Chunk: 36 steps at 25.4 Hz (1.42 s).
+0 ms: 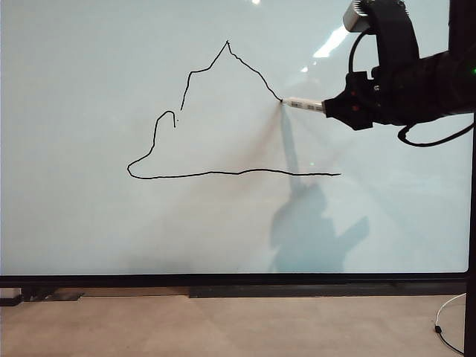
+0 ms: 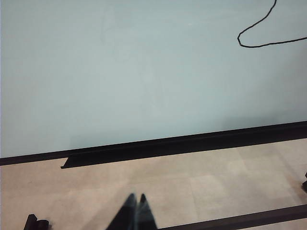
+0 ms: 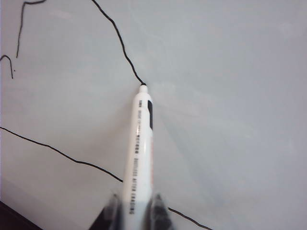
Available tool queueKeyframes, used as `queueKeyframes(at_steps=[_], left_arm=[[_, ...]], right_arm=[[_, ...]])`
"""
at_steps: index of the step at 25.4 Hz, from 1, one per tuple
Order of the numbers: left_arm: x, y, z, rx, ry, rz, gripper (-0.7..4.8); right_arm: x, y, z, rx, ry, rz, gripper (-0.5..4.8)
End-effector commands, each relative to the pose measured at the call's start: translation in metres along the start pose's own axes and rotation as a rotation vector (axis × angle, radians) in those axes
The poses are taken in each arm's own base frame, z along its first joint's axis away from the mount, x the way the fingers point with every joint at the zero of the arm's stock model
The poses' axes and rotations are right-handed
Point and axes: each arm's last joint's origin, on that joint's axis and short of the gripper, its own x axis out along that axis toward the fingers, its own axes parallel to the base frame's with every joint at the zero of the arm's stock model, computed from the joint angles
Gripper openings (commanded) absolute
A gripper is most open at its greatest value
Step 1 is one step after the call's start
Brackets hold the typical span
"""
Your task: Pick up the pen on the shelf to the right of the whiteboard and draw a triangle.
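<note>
The pen [image 1: 303, 105], a slim white marker with dark barcode-like print along its barrel, lay nearly level with its black tip touching the whiteboard [image 1: 89, 223] at the lower end of the right-hand slope of the triangle [image 1: 223, 119]. The whiteboard, a large glossy pale board in a thin black frame, bore that wobbly black outline (peak at top, long flat base). The left side had a break, and the right slope stopped short of the base.
</note>
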Motion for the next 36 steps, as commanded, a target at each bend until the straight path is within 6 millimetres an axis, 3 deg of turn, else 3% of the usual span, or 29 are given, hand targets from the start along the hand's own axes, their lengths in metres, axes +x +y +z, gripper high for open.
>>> queueKeyframes(at_steps=[1,14,31,36], left_arm=[[0.0,0.0,0.002,0.002,-0.012,-0.002,-0.05],[0.0,0.0,0.002,0.002,-0.012,-0.002,-0.05],[0.0,0.0,0.002,0.002,-0.012,-0.002,-0.05],[0.0,0.0,0.002,0.002,-0.012,-0.001,-0.05]], right_arm=[[-0.002,-0.003,0.001,0.006,-0.012,-0.029,-0.09],[-0.02,-0.011,-0.017,0.026,0.034,-0.067,-0.09],[-0.018,-0.012,-0.039,0.048,0.09,-0.077,-0.09],[-0.025,-0.016,-0.04,0.045,0.059,-0.102,-0.09]])
